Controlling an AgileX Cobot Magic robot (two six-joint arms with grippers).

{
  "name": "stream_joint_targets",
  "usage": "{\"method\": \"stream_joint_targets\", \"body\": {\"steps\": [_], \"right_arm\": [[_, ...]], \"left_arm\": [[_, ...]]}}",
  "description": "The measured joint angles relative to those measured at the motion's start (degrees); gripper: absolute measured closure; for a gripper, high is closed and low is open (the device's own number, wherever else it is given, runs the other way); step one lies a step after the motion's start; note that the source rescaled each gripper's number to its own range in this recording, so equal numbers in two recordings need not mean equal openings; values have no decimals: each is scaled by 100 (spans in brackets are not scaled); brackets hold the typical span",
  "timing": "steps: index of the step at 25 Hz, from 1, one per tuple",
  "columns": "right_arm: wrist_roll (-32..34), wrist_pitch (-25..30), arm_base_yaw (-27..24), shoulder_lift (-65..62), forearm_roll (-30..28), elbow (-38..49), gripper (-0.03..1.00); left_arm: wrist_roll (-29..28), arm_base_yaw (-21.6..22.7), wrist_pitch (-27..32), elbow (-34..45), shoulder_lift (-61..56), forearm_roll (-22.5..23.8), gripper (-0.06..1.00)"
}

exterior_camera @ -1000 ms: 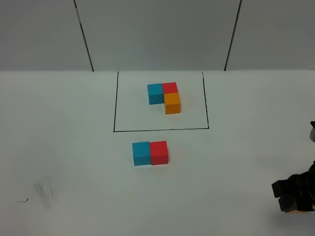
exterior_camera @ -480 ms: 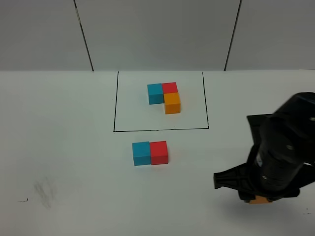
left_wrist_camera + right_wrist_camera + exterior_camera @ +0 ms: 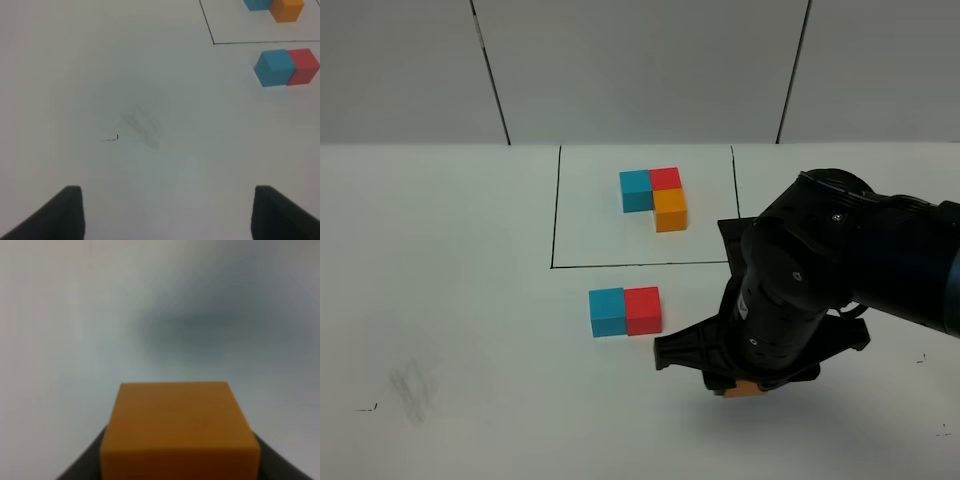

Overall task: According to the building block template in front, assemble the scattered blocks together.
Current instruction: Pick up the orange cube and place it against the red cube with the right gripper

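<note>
The template (image 3: 653,195), a blue, red and orange L-shaped cluster, sits inside the black drawn rectangle (image 3: 555,210) at the back. In front of the rectangle the loose blue block (image 3: 607,312) and red block (image 3: 643,309) touch side by side. My right gripper (image 3: 744,385) is shut on the orange block (image 3: 744,391), just right of and nearer than the red block; the arm hides most of the block. The right wrist view shows the orange block (image 3: 180,432) filling the jaws of the right gripper (image 3: 180,465). My left gripper (image 3: 167,220) stands open over bare table, far from the blue block (image 3: 274,67) and red block (image 3: 302,66).
The white tabletop (image 3: 450,300) has a faint grey smudge (image 3: 410,385) and a small black mark (image 3: 365,408) at the front left. The bulky right arm (image 3: 820,270) covers the table to the right of the block pair and the rectangle's lower right corner.
The right arm has swept in from the right edge, carrying the orange block leftward until it is close to the red block. The blue and red blocks have not moved.
</note>
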Motion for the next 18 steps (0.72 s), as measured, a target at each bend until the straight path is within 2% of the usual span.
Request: {"method": "stream_joint_targets", "body": {"steps": [3, 9, 14, 18], "right_arm": [[-203, -315, 0, 41, 348, 0, 97], [-335, -666, 0, 483, 629, -11, 97], [-659, -766, 0, 870, 828, -237, 97], [-764, -581, 105, 1258, 733, -711, 97]], "left_arm": [[0, 0, 0, 0, 0, 0, -6], [0, 0, 0, 0, 0, 0, -6], [0, 0, 0, 0, 0, 0, -6], [0, 0, 0, 0, 0, 0, -6]]}}
